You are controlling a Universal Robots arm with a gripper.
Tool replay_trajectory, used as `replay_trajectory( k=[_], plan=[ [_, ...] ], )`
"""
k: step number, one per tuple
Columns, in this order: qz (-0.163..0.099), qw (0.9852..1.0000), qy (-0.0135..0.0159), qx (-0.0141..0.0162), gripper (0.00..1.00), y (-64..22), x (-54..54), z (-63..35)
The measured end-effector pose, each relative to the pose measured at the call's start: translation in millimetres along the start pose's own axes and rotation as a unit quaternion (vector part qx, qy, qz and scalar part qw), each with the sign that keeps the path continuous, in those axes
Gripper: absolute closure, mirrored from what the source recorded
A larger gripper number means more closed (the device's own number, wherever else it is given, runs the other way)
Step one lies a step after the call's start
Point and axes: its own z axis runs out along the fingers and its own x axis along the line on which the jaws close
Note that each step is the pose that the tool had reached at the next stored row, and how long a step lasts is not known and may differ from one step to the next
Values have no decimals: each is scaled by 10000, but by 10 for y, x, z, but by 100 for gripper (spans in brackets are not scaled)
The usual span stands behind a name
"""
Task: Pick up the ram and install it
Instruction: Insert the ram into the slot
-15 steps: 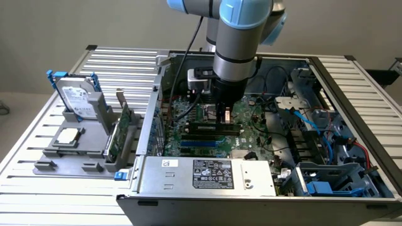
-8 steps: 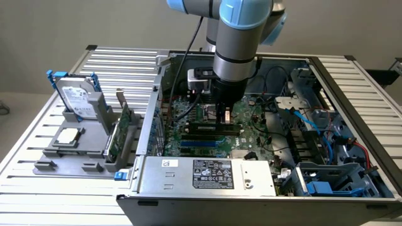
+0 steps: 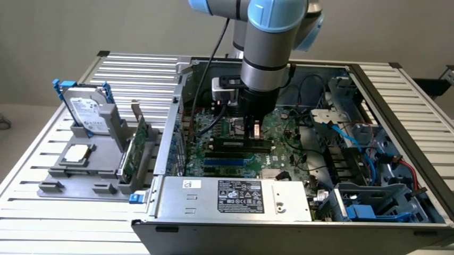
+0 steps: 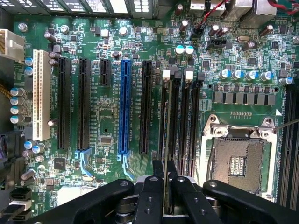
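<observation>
**Ram in claw, over the slots: install step**

Pick-up looks done. I judge the install is the step in hand. The claw (image 4: 164,170) hangs low over the board (image 4: 107,196), closed on the ram (image 4: 164,198), which I see edge-on as a thin strip pinched between the fingers. The stick runs lengthwise with the black memory slots (image 4: 180,121), beside the CPU socket (image 4: 238,158). I cannot tell whether it touches a slot yet. As I judge it, seating calls for the edge square over one slot and a straight press with no tilt.

Exterior high over open case (image 3: 298,234); wrist close above shared motherboard (image 4: 112,116)
</observation>
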Motion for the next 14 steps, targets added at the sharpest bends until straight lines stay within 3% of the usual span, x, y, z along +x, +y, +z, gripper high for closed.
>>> replay_trajectory(
  k=[14],
  plan=[
    [0,10000,2,0,86,0,0,11]
  ],
)
